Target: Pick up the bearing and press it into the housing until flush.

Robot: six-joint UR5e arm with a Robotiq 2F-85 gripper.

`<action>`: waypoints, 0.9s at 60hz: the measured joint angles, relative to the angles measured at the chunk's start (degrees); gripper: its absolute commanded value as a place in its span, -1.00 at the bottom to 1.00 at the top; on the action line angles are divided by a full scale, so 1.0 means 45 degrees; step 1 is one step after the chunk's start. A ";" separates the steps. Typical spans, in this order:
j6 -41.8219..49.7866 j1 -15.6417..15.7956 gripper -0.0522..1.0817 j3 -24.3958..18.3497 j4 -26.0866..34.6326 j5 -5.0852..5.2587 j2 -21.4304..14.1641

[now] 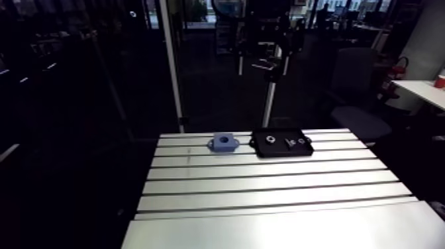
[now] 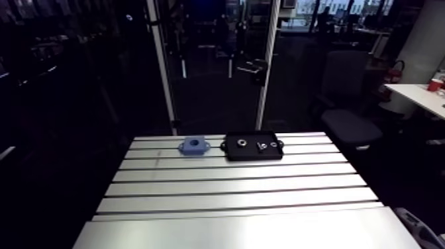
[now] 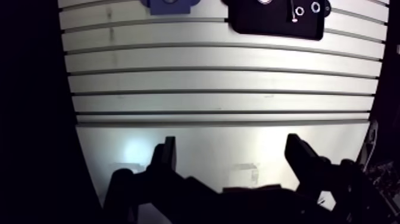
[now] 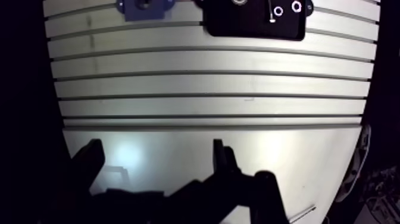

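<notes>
Your gripper [image 3: 232,143] is spread wide, empty, over the near edge of the table [image 1: 265,192]. Housing [image 1: 223,142] and tray [image 1: 281,151] with bearing [image 1: 270,139] sit side by side at the far edge; open slotted surface between.

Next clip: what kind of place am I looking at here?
Probably a robot assembly bench in a lab or workshop: a slotted aluminium table, a blue housing beside a black tray of small metal parts, and an open gripper over the table.

End effector [image 3: 231,143] spread wide; housing [image 3: 169,5] well ahead beside tray [image 3: 256,22]
</notes>
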 measured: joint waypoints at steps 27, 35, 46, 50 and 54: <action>-0.1700 -0.1219 -0.90 0.0222 -0.2513 -0.0016 0.1457; -0.1929 -0.1428 -0.90 0.0202 -0.3008 -0.0013 0.1936; -0.2147 -0.1648 -0.90 0.0182 -0.3729 -0.0012 0.2618; -0.2203 -0.1712 -0.90 0.0186 -0.4005 -0.0012 0.2870; -0.2255 -0.1768 -0.90 0.0189 -0.4291 -0.0015 0.3120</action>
